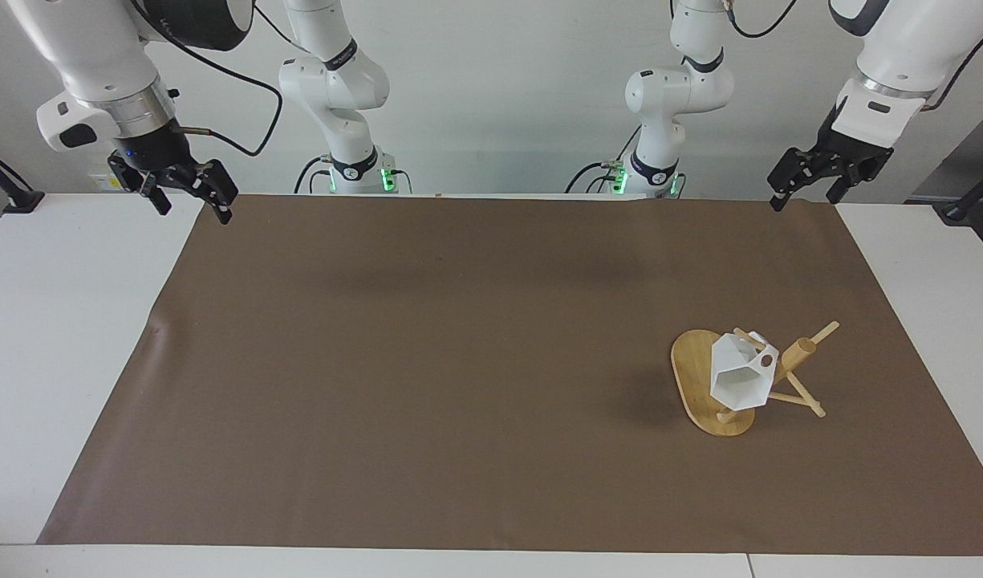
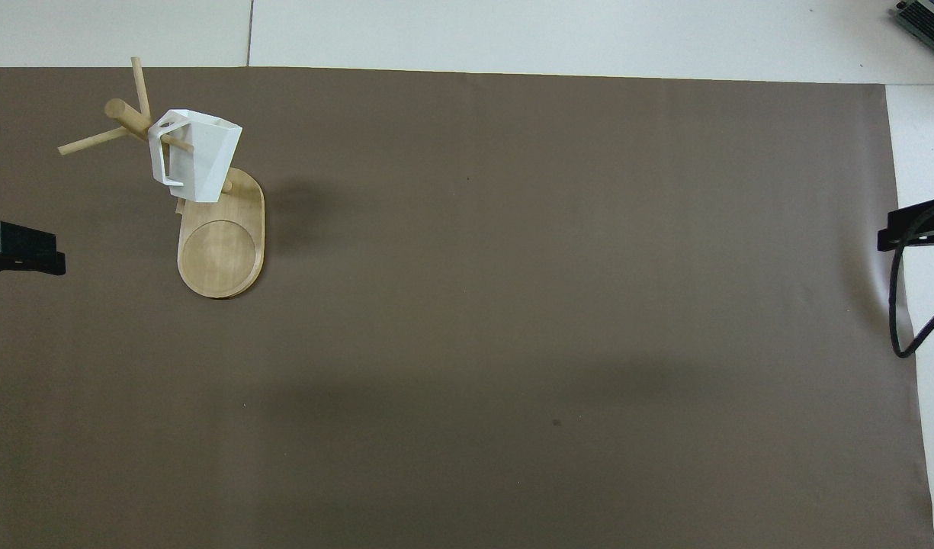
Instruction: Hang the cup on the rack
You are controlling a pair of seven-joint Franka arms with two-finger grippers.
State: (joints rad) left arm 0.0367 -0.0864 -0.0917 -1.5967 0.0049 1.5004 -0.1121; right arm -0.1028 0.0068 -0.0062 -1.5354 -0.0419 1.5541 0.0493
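Observation:
The white faceted cup (image 1: 738, 379) hangs by its handle on a thin peg of the bamboo rack (image 1: 693, 371), tilted, with its mouth toward the table's edge farthest from the robots. It also shows in the overhead view (image 2: 200, 156), over the rack's oval base (image 2: 221, 255). The rack stands toward the left arm's end of the table. My left gripper (image 1: 804, 193) is open and empty, raised over the mat's corner near the robots, well apart from the rack; its tip shows in the overhead view (image 2: 20, 248). My right gripper (image 1: 190, 205) is open and empty, waiting over the mat's corner at the right arm's end (image 2: 915, 226).
A brown mat (image 1: 459, 361) covers most of the white table (image 1: 66, 321). A black cable (image 2: 900, 320) hangs from the right arm. A dark device corner (image 2: 928, 15) shows at the table's edge farthest from the robots.

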